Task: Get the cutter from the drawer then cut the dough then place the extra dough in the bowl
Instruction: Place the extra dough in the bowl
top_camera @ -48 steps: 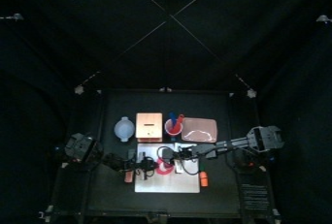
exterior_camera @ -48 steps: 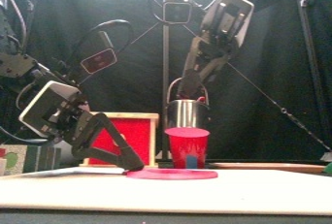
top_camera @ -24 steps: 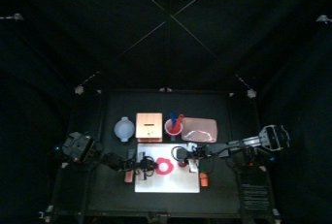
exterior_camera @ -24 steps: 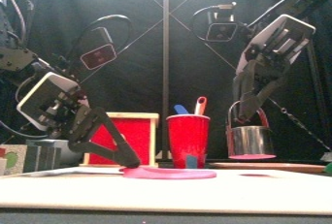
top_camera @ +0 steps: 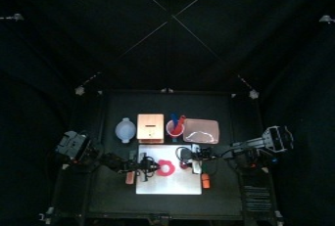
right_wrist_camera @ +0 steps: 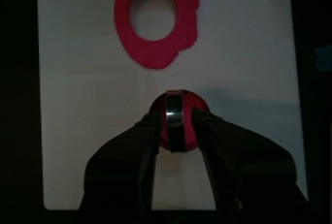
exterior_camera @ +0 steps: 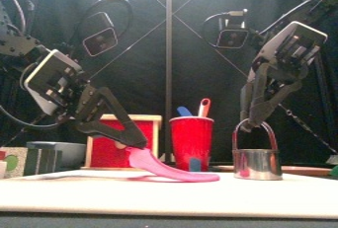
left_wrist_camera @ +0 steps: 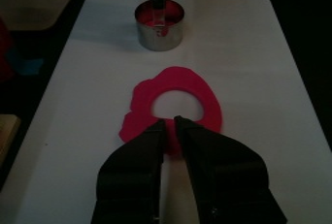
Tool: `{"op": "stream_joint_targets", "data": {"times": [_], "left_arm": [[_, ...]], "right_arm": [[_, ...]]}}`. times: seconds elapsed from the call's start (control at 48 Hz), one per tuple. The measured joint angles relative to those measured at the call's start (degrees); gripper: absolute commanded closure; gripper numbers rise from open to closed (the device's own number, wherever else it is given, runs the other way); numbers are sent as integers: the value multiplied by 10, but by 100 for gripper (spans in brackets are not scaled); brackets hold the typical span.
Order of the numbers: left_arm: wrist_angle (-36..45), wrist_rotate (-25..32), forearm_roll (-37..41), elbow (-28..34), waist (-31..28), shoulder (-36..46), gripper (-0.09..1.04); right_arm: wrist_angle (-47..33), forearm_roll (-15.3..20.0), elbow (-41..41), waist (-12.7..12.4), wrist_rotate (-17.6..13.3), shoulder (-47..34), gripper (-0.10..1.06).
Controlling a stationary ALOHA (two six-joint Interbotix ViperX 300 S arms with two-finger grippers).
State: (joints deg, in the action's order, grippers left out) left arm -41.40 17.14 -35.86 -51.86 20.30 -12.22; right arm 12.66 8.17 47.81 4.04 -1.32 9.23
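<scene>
So half a second back the cutter was hanging clear of the white cutting board; now it's standing on it near the right edge, with the right gripper open around the top of its wire handle. The other change is that the dough was lying flat, and now the left gripper has its jaws pinched tight on the ring's left rim and has peeled that side up, while the rest is flat around the middle of the board. Behind the board, toward the bench's back edge, the red cup with the blue knife and red knife stands right behind the dough from the front. The wooden box is to its left, half hidden by the left arm, the blue-grey bowl is further left, and the pink tray is on the right. The wrist cams show what the front can't: the dough is a ring with a big hole, and there's pink inside the cutter.
</scene>
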Motion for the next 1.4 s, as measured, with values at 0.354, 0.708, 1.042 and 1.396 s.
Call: {"op": "stream_joint_targets", "data": {"times": [0.354,0.708,1.042,1.396], "left_arm": [[1,0,0,-7,0,16,32],[1,-1,0,-14,-1,29,32],[0,-4,-12,-14,0,30,31],[0,1,-120,-4,-21,66,16]], "right_arm": [[-4,10,-11,-1,0,1,20],[-6,11,-11,-1,0,1,20],[-17,11,-11,0,0,1,20],[-34,6,-11,-7,1,0,19]]}}
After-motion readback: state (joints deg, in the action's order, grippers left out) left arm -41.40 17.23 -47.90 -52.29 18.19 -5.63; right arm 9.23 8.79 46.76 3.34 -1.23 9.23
